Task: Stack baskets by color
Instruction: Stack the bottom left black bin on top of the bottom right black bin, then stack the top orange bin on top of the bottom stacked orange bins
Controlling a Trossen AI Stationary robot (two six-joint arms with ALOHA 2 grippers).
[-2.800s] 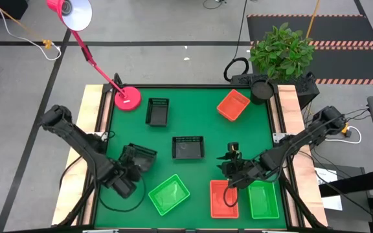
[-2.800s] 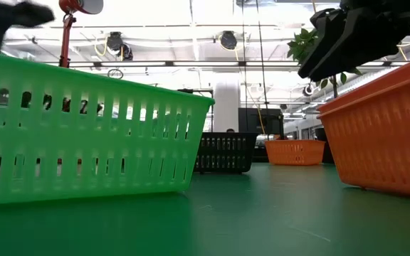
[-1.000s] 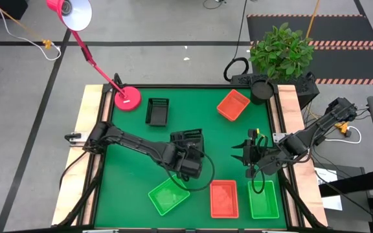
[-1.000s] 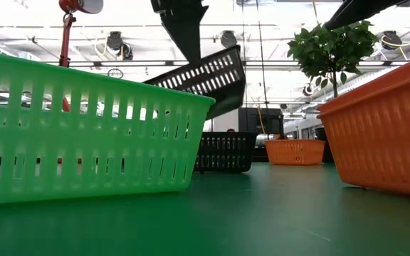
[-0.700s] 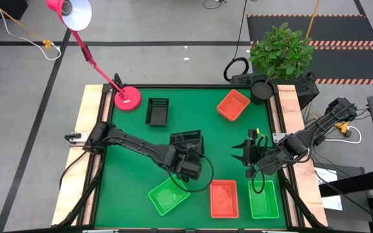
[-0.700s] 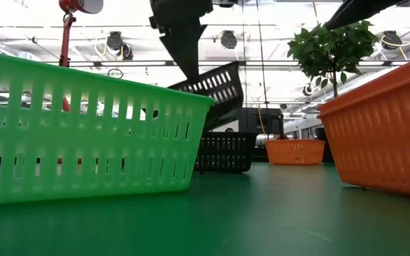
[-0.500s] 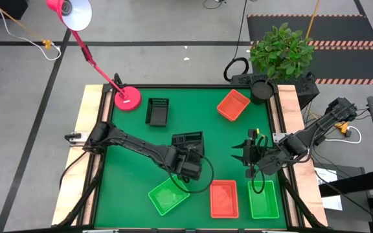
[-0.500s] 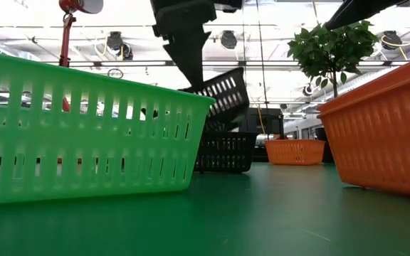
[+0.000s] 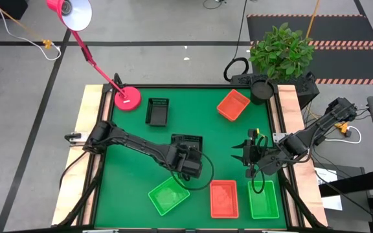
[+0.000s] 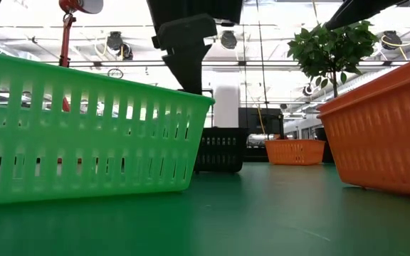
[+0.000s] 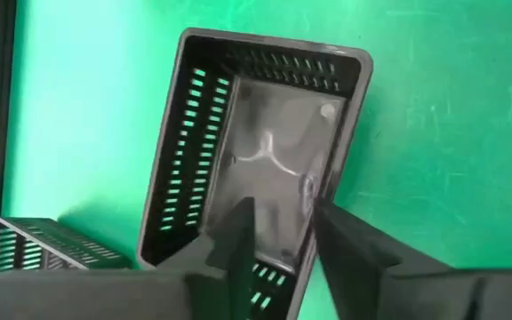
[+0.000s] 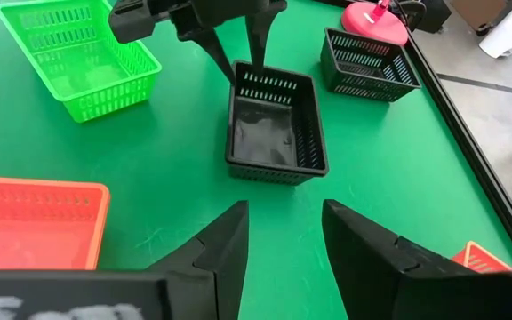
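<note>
So the table [image 9: 135,188] has a green mat on top with pale wood strips down both sides. Sitting on it: a black basket stack [image 9: 187,144] near the middle, another black basket [image 9: 157,110] toward the far edge, and the pink lamp base [image 9: 127,98] at the far left corner. A red-orange basket [image 9: 232,105] sits far right. Along the near edge there's a tilted green basket [image 9: 168,195], a red-orange stack [image 9: 223,198], and a green stack [image 9: 263,199] just beside it.
</note>
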